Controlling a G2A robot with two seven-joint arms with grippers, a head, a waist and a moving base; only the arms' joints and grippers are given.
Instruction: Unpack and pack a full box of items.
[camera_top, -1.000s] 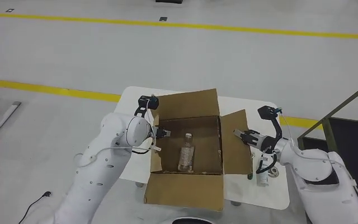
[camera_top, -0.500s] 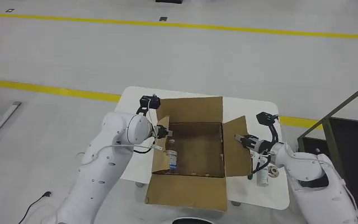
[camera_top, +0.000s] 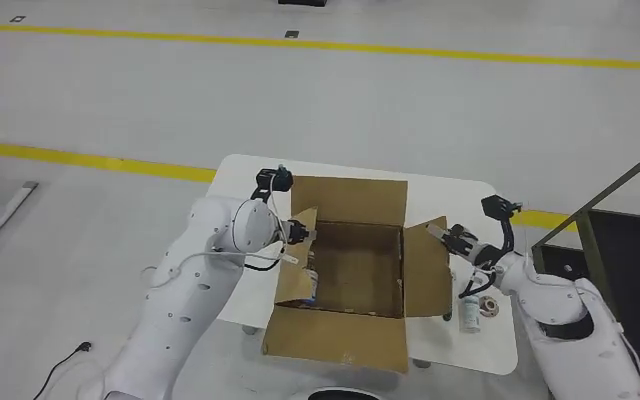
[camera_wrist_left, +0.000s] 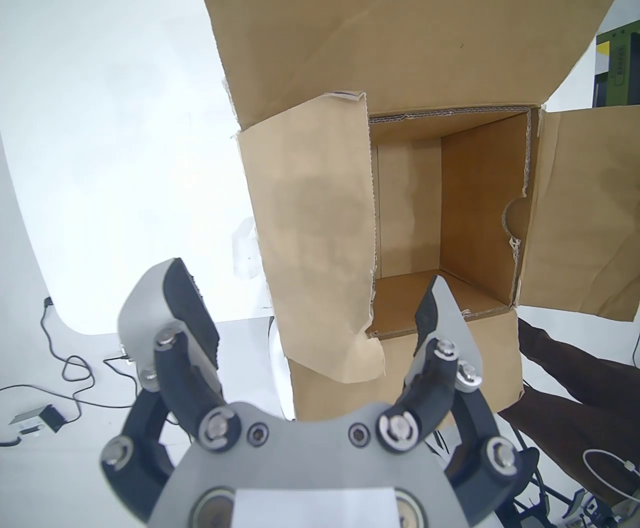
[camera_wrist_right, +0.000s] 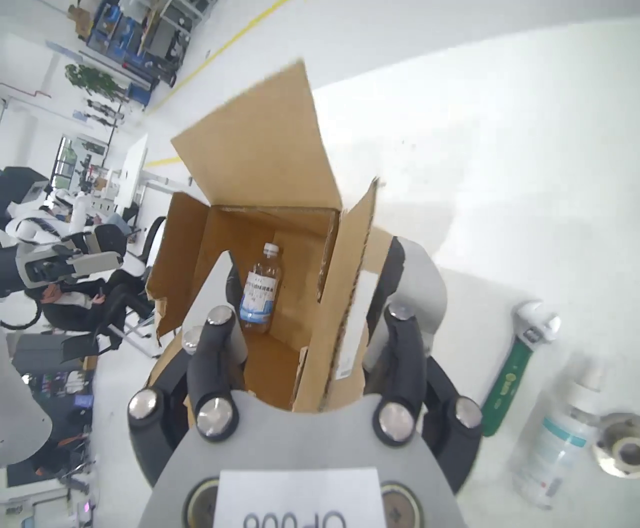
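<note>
An open cardboard box stands on the white table, its left flap leaning in over the opening, the others spread. A clear water bottle lies on the box floor against the left wall, half hidden by the raised left flap in the top view. My left gripper is open, its fingers either side of that left flap without clamping it. My right gripper is open too, astride the right flap, one finger inside the box and one outside.
On the table right of the box lie a green-handled wrench, a small white spray bottle and a round metal part. The bottle and the part sit close to the table's right edge.
The box has shifted to the right and both grippers with it. The bottle has slid from the middle of the box floor to the left wall. The left flap now leans further in over the box.
</note>
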